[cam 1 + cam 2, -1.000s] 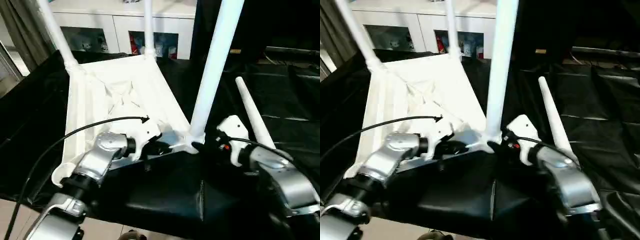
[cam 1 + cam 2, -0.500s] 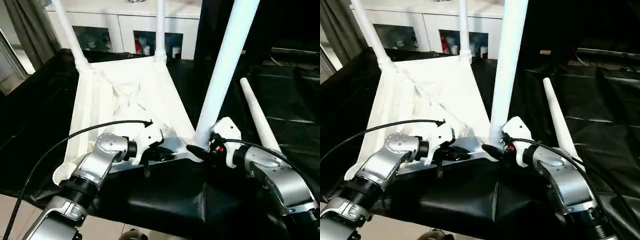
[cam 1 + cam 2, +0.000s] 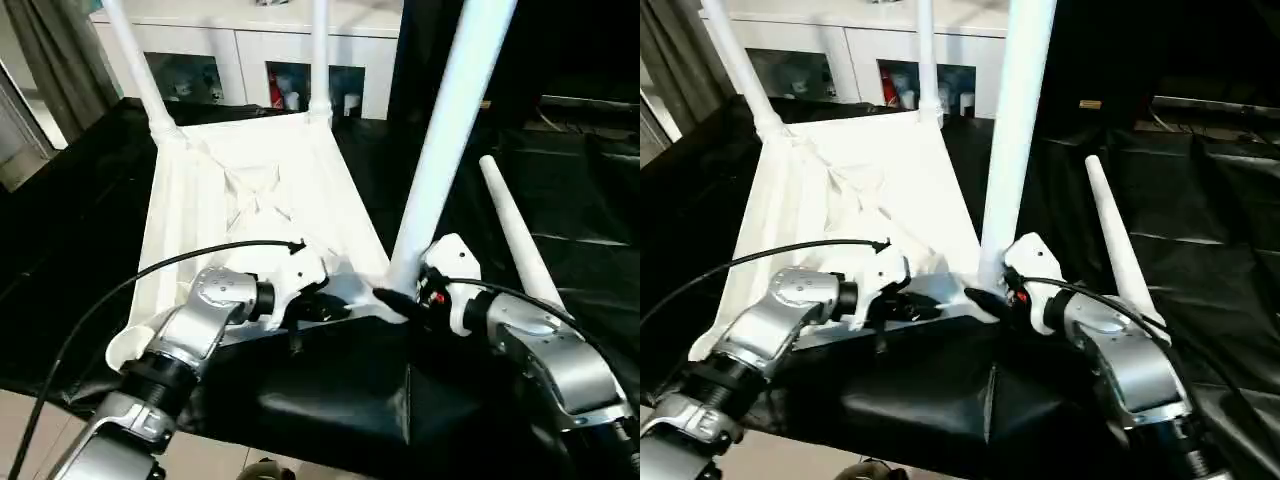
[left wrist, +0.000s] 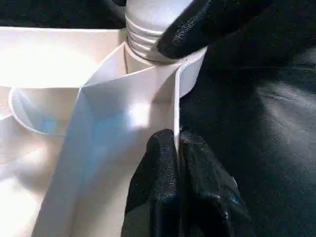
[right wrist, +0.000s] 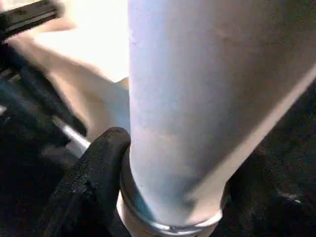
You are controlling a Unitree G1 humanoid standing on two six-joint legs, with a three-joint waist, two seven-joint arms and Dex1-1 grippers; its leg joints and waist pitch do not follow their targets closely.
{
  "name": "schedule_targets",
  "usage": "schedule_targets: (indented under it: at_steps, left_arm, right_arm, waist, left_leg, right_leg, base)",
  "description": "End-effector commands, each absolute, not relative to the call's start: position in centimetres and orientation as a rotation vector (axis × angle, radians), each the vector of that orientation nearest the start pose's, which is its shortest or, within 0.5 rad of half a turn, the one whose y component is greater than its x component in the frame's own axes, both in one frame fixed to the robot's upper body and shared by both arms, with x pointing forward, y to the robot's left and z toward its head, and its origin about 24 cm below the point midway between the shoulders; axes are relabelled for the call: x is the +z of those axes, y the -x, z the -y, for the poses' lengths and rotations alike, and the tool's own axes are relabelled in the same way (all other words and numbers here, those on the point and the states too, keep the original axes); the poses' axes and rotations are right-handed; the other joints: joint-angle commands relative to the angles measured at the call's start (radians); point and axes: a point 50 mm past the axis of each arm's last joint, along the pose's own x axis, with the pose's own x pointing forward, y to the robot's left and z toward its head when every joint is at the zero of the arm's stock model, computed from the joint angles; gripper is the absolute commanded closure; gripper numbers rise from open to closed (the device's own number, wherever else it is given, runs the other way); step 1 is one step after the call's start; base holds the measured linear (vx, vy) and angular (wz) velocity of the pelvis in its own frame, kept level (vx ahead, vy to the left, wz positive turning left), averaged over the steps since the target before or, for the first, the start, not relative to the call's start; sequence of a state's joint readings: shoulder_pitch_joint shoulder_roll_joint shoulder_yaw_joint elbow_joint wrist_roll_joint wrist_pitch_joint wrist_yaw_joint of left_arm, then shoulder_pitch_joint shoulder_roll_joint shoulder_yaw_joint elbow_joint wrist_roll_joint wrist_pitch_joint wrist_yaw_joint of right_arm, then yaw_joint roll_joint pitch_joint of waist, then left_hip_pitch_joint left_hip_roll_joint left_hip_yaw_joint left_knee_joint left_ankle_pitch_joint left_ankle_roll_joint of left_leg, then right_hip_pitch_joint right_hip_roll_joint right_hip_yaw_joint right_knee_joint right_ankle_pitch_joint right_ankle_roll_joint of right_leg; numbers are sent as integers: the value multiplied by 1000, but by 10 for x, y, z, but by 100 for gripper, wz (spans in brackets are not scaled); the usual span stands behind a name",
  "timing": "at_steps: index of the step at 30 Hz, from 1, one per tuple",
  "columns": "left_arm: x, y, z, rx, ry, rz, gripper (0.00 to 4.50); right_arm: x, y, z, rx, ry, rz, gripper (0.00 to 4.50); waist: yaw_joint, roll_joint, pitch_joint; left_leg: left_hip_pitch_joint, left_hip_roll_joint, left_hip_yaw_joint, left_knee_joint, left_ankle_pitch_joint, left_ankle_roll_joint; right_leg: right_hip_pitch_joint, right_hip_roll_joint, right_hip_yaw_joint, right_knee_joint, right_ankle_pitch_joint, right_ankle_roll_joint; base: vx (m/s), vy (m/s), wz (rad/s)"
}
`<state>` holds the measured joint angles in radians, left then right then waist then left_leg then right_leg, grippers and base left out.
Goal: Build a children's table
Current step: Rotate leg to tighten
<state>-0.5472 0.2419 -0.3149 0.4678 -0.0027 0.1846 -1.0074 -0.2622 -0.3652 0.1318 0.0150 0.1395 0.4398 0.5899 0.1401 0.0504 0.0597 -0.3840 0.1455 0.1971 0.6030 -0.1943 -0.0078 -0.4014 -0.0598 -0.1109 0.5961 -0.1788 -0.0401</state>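
The children's table is laid upside down on the black-draped tabletop, its ribbed underside facing up so that the corner sockets can be reached; it stretches away from both end effectors toward the white cabinet beyond. Three legs stand upright in their sockets. The nearest leg is gripped around its base, just above its socket, by the right end effector, evidently so that it can be turned home. A fourth leg is left lying loose just beyond that arm. The table's near rim is pinched by the closed left end effector, apparently to keep the top from twisting.
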Motion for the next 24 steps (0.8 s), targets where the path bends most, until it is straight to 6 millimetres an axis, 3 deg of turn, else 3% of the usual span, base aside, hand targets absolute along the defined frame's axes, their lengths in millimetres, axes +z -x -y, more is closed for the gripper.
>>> schedule_targets:
  at_steps: [1,2,4,5,6,8,9,10,15,17,18,20,21,22,24]
  left_arm:
    - [70,-329,-79,-1092,-256,-241,450]
    - [70,-330,-78,-1078,-254,-242,450]
    - [69,-339,-72,-949,-216,-249,450]
    - [69,-340,-71,-944,-214,-249,450]
    - [68,-348,-62,-799,-153,-260,450]
    - [68,-348,-62,-799,-153,-260,450]
    - [69,-353,-46,-709,-86,-257,450]
    - [70,-353,-39,-700,-74,-255,450]
    - [71,-348,-22,-771,-131,-224,450]
    - [71,-346,-20,-799,-145,-218,450]
    - [71,-345,-19,-813,-153,-215,450]
    - [71,-344,-19,-833,-159,-205,450]
    - [71,-344,-18,-854,-154,-201,450]
    - [71,-343,-18,-865,-149,-199,450]
    - [72,-343,-18,-894,-147,-191,450]
  right_arm:
    - [55,-294,157,514,136,-324,186]
    - [54,-295,156,496,128,-325,186]
    - [43,-298,155,351,77,-347,186]
    - [43,-298,155,345,75,-348,186]
    - [30,-300,151,199,47,-379,186]
    - [30,-300,151,199,47,-379,186]
    - [20,-303,135,128,-9,-391,186]
    - [20,-305,130,124,-12,-384,186]
    - [30,-312,123,109,-48,-331,186]
    - [31,-312,123,114,-46,-327,186]
    - [30,-312,122,114,-46,-324,130]
    - [31,-312,123,110,-53,-317,130]
    - [32,-313,125,106,-47,-303,109]
    - [33,-314,125,101,-43,-293,99]
    - [37,-315,128,101,-31,-269,88]
  waist:
    - [-5,-18,-70]
    - [-8,-16,-68]
    - [-9,-20,-71]
    - [-12,-16,-70]
    - [-15,-17,-74]
    - [-16,-18,-74]
    - [-18,-22,-73]
    - [-16,-18,-73]
    - [-14,-18,-74]
    - [-13,-14,-73]
    - [-12,-14,-73]
    - [-14,-14,-71]
    - [-15,-13,-71]
    - [-26,-13,-70]
    - [-37,-11,-70]
  left_leg:
    - [19,100,-53,-64,-111,76]
    - [22,100,-52,-65,-114,66]
    - [18,100,-54,-66,-102,64]
    - [21,101,-52,-67,-103,64]
    - [20,98,-52,-65,-100,54]
    - [22,95,-52,-65,-101,54]
    - [17,91,-49,-63,-88,67]
    - [21,93,-48,-62,-92,66]
    - [17,95,-51,-64,-83,99]
    - [18,96,-53,-65,-94,98]
    - [19,96,-52,-65,-102,94]
    - [20,97,-53,-67,-115,89]
    - [18,97,-55,-69,-125,88]
    - [11,95,-57,-71,-128,87]
    - [13,93,-55,-69,-130,90]
  right_leg:
    - [55,-128,75,-77,-225,-145]
    - [50,-125,76,-80,-238,-144]
    - [57,-127,77,-77,-225,-132]
    - [51,-126,78,-79,-223,-136]
    - [51,-128,77,-76,-210,-146]
    - [54,-129,76,-80,-211,-147]
    - [56,-129,77,-79,-199,-145]
    - [52,-131,78,-82,-205,-146]
    - [57,-127,76,-78,-170,-129]
    - [57,-128,75,-80,-190,-124]
    - [56,-128,75,-83,-201,-120]
    - [55,-127,75,-85,-210,-116]
    - [56,-130,75,-84,-214,-116]
    - [62,-129,73,-81,-205,-117]
    - [59,-127,73,-85,-199,-123]
  base:
    - [0,0,0]
    - [0,0,0]
    - [0,0,0]
    - [0,0,0]
    - [0,0,0]
    - [0,0,0]
    - [0,0,0]
    - [0,0,0]
    - [0,0,0]
    - [0,0,0]
    - [0,0,0]
    - [0,0,0]
    - [0,0,0]
    - [0,0,0]
    - [0,0,0]
